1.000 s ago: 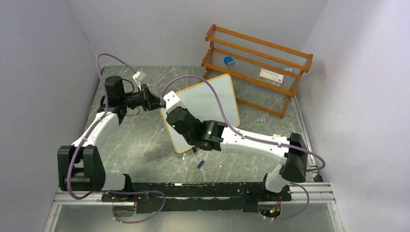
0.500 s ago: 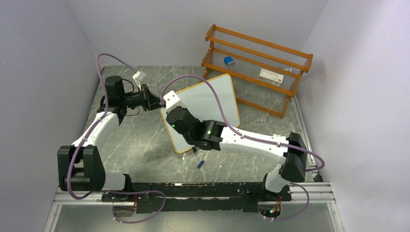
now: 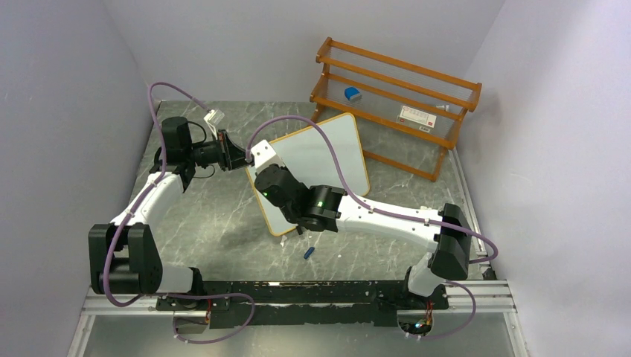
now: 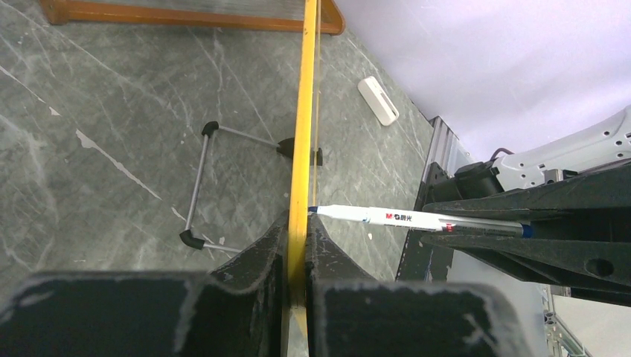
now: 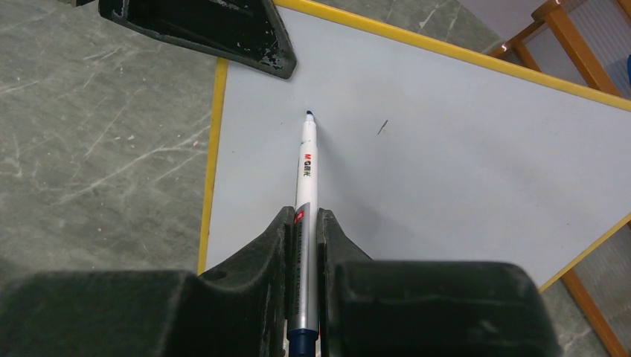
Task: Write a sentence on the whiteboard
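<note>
Now pinching whiteboard (image 5: 446,149) edge with left fingers (image 4: 257,260), so no wobble, propped on table (image 3: 216,223). Squeezing marker (image 5: 306,171) in right fingers (image 5: 257,249), tip by board's top corner, ready to write. Hardly anything written yet.

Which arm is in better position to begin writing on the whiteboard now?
Right. The right gripper holds the marker, tip at the whiteboard; the left gripper is clamped on its frame.

The tabletop (image 3: 216,223) has a dark grey marble-pattern surface, enclosed on three sides by plain pale lavender walls (image 3: 223,44). An orange-wood rack (image 3: 402,67) with horizontal rails stands at the far right corner. An aluminium rail (image 3: 498,303) runs along the near edge.
</note>
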Robot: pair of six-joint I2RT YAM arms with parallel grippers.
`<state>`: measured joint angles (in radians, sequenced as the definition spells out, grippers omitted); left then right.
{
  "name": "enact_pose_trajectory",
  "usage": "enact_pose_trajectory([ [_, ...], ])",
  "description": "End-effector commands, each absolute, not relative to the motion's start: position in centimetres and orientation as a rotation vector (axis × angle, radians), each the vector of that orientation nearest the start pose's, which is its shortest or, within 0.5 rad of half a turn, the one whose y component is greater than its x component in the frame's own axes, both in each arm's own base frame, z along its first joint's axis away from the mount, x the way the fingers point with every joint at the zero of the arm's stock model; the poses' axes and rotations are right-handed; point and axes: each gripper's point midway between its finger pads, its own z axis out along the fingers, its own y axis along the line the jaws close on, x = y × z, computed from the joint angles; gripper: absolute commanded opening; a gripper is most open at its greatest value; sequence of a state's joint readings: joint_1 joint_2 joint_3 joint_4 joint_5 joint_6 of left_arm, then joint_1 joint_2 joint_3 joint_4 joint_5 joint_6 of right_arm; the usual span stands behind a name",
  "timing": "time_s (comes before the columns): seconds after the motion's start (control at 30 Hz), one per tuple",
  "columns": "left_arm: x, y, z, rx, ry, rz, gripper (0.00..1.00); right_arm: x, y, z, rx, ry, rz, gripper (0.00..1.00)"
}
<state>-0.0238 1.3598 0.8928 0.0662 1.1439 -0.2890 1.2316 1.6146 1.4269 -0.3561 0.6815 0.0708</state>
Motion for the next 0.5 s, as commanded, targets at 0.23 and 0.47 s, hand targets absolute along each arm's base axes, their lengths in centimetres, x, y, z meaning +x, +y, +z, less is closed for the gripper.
enact_pose_trajectory([
  [0.23,30.82,-17.97,22.68,0.551,1.859,-1.356,0.05,25.54,39.67,25.38,-0.714,1.815,0.177,0.00],
  [0.47,30.78,-18.01,22.69,0.554,1.859,-1.357,0.05,25.26,40.08,25.28,-0.742,1.812,0.201,0.00],
])
